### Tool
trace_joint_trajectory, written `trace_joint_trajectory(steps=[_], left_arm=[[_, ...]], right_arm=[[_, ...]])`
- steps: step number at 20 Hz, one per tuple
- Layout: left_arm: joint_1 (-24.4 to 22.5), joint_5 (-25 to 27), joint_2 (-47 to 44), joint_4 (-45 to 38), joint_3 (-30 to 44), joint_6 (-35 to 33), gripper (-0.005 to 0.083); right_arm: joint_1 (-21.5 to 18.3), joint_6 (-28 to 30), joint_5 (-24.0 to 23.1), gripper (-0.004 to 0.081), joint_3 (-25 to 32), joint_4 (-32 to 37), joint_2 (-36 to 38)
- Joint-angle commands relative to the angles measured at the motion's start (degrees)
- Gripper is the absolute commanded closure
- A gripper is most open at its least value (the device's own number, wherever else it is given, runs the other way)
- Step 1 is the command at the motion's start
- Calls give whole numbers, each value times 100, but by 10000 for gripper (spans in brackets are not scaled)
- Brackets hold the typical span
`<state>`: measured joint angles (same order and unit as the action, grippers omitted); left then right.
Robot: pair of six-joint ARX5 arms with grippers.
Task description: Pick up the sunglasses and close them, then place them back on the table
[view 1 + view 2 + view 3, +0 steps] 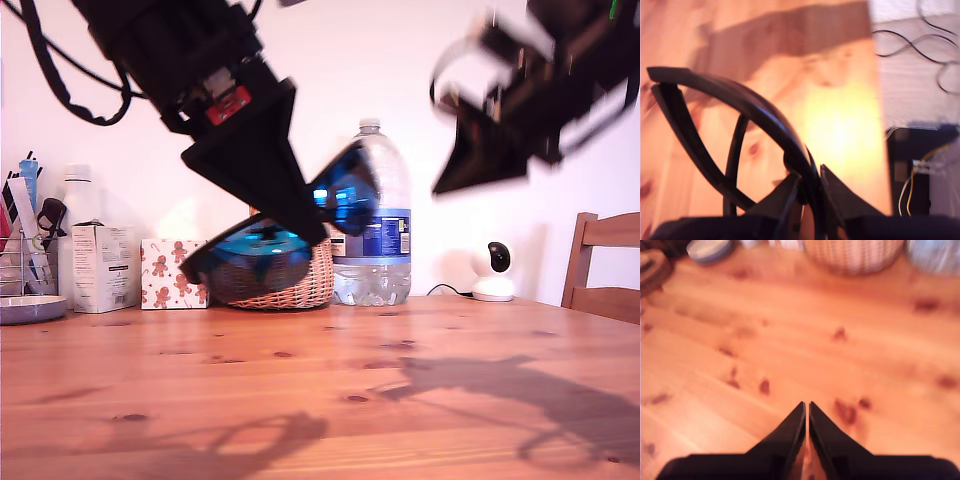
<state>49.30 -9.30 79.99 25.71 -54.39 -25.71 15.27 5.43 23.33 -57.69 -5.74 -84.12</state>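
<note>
The sunglasses (260,258) hang in the air above the table (320,400), in front of the basket, blue lens facing the exterior camera. My first gripper (305,225) reaches down from the exterior view's upper left and is shut on them near the middle of the frame. In the first wrist view the black frame and thin arms of the sunglasses (755,112) curve away from my first gripper (810,182). My second gripper (460,175) is blurred, high at the exterior view's right. The second wrist view shows my second gripper (807,407) shut on nothing above bare wood (790,340).
Along the back stand a wicker basket (300,285), a large water bottle (375,220), a gingerbread-print box (168,272), a white carton (100,265), a wire rack of pens (25,230) and a small white camera (493,272). A wooden chair (605,265) is at the exterior view's right.
</note>
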Motion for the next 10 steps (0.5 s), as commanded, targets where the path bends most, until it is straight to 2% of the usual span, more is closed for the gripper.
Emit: trace_joint_trajectory(steps=[1,6,8,10], left_arm=[[-85,-2,70,-50,55,212,787],[-243,66,247,-236,55,835,787],[-269,81,433,-306,48,1150,787],[-291,83,710,-280,37,1331,787]], right_arm=[[116,42,-157,780,354,-42,256],[791,-125,-1139,780,1421,-42,1665],[1193,-199,-1574,780,1856,-39,2363],[1781,-251,-1989,780,2234,-92,3106]])
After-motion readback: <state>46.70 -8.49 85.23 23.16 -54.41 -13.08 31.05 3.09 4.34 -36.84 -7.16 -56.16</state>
